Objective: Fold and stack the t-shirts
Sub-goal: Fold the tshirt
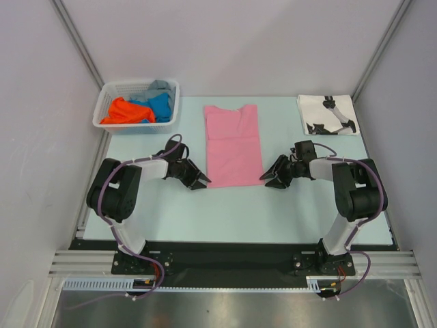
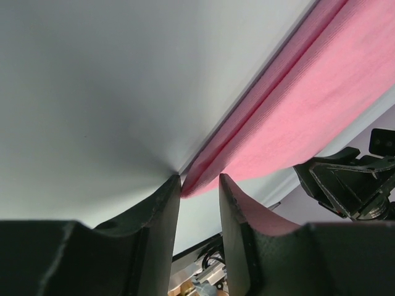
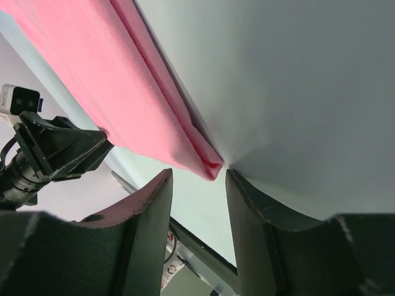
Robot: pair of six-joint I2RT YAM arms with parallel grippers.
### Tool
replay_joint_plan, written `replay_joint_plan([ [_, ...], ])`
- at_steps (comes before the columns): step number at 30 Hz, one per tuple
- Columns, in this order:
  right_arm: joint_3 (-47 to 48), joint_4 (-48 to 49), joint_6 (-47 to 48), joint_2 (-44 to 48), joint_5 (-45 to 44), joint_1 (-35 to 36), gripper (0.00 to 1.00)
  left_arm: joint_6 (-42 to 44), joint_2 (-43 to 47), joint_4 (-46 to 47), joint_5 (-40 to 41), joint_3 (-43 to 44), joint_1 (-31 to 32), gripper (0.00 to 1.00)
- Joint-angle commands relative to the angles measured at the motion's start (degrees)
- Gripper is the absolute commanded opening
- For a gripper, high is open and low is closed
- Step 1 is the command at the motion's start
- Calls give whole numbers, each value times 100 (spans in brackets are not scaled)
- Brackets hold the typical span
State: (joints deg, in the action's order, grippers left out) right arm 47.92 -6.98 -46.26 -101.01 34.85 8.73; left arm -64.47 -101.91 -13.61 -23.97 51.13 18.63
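Observation:
A plain pink t-shirt (image 1: 233, 137), folded into a long narrow strip, lies flat in the middle of the table. My left gripper (image 1: 200, 181) sits low at its near left corner, and my right gripper (image 1: 270, 179) at its near right corner. In the left wrist view the pink t-shirt (image 2: 321, 92) ends in a corner just at the tips of the left gripper (image 2: 199, 184), whose jaws stand apart and unclamped. In the right wrist view the folded corner of the pink t-shirt (image 3: 207, 165) lies just ahead of the open right gripper (image 3: 197, 177).
A white lattice basket (image 1: 116, 89) at the back left holds an orange t-shirt (image 1: 123, 111), a blue one (image 1: 160, 106) and a grey one (image 1: 161, 87). A folded white t-shirt with black print (image 1: 328, 114) lies at the back right. Grey walls enclose the pale table (image 1: 225, 212).

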Motion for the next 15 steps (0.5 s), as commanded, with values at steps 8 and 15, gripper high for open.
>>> replay_joint_plan([
  [8, -125, -49, 144, -445, -593, -29, 44, 180, -479, -520, 683, -227, 141, 30],
  [15, -81, 145, 599, -568, -567, -3, 23, 426, -585, -494, 779, -121, 141, 0],
])
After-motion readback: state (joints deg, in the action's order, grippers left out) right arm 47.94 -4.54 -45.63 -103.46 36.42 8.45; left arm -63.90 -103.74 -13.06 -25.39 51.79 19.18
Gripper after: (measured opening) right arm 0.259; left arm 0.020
